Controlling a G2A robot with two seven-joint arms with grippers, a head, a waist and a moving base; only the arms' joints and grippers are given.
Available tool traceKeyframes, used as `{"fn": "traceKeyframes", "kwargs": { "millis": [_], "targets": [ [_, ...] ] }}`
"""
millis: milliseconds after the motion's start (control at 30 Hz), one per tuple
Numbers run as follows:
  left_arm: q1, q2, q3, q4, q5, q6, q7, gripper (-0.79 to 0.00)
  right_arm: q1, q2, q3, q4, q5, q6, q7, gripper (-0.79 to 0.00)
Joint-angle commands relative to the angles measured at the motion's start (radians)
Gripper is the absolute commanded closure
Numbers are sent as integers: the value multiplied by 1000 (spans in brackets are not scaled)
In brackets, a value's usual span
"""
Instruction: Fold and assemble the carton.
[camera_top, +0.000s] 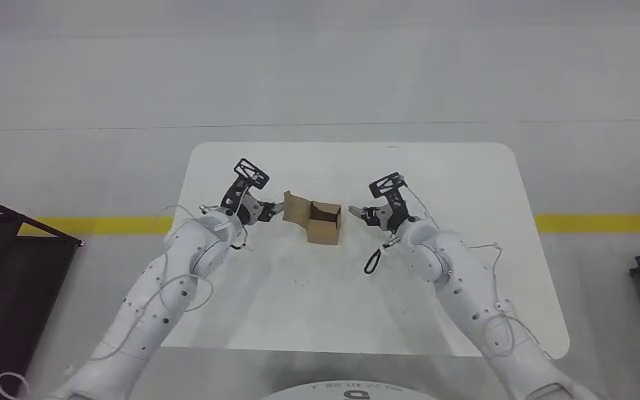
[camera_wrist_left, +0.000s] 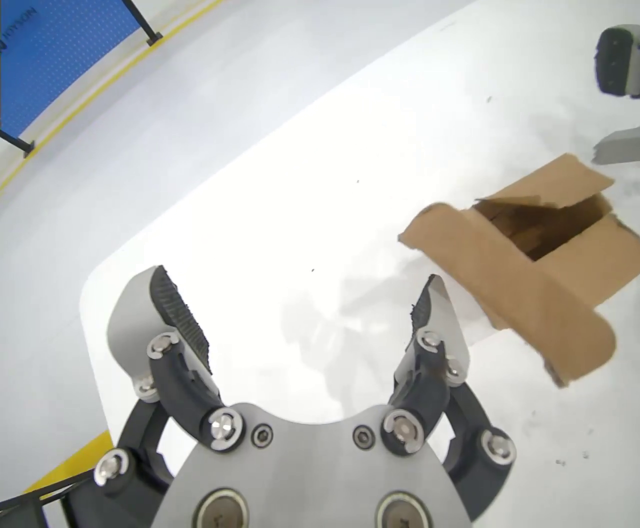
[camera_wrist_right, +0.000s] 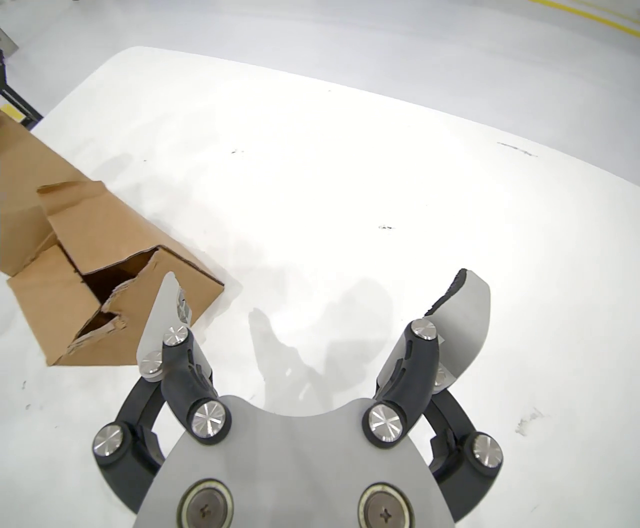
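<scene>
Both end effectors are empty. The left end effector (camera_wrist_left: 295, 280) is spread wide with nothing between its pads, and the right end effector (camera_wrist_right: 320, 277) is just as wide and holds nothing. The carton (camera_top: 318, 220) sits on the table (camera_top: 450, 280) between them, near the middle. It is partly erected, its top is open, and its flaps are loose. One long flap juts out toward your left end effector, close to its nearer finger. The right end effector stands near the opposite wall, apart from it.

Nothing is bracing the carton, and it looks light. If you push a flap from one side only, expect the carton to slide or tip rather than fold. Some flap edges facing the right end effector look ragged and torn. A finger catching there could rip them further or snag. If you pinch the jutting flap hard, you may crease it off its fold line. Pressing down on the open top without holding a wall could collapse the walls sideways.
</scene>
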Motion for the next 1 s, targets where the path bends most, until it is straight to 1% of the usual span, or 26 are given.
{"fn": "traceKeyframes", "kwargs": {
  "millis": [0,100,200,333,533,767,900,967],
  "targets": [
    [-18,-5,13,11,-10,-14,5,-785,6,-6,-8,4,-2,25,-49,-785],
    [-35,-11,25,21,-31,-35,2,-785,31,-10,-27,10,-33,-16,-79,-785],
    [-46,-15,39,23,-32,-54,4,-785,64,-14,-46,24,-60,-62,-75,-785],
    [-50,-21,51,24,-42,-58,0,-785,115,-22,-81,57,-89,-125,-31,-785],
    [-60,-28,64,32,-53,-67,-4,-785,178,-38,-133,112,-100,-182,12,-785],
    [-70,-37,89,41,-49,-84,-12,-785,210,-49,-157,150,-104,-228,8,-785],
    [-84,-46,116,62,-57,-87,-10,-785,212,-49,-150,147,-108,-241,-9,-785],
    [-93,-51,129,73,-59,-87,-12,-785,209,-47,-144,135,-113,-265,-9,-785]
  ]
}}
